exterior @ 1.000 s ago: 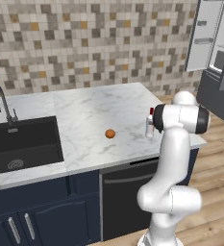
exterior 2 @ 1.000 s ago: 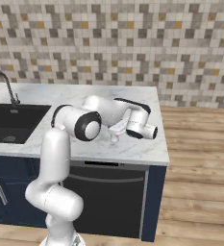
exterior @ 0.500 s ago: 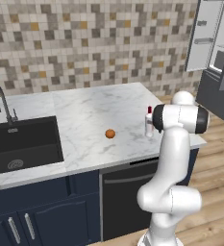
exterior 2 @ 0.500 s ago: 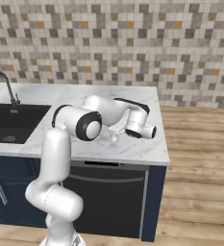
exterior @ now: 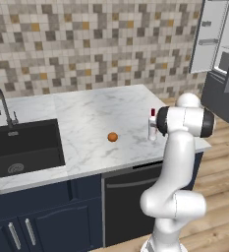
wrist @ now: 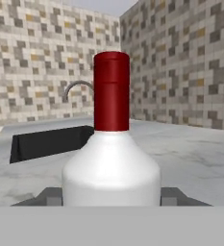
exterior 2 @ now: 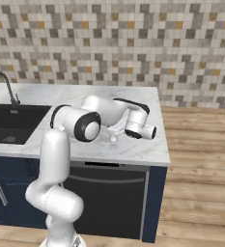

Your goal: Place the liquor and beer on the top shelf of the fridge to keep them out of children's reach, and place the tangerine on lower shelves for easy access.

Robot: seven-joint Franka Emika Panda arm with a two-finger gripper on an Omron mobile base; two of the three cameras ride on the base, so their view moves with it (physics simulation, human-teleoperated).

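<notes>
Fridge [exterior: 219, 64] well off behind jaws, door ajar. Counter [exterior: 91, 118] under jaws. Gripper [wrist: 111, 197] clamped on liquor [wrist: 111, 158], fingers [wrist: 51, 197] tight to both sides of btl; upright, red cap above jaws. Tangerine [exterior: 112, 137] on counter, past liquor, apart.

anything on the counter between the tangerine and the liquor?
No. In the left base view only bare marble counter lies between the tangerine and the liquor.
</notes>
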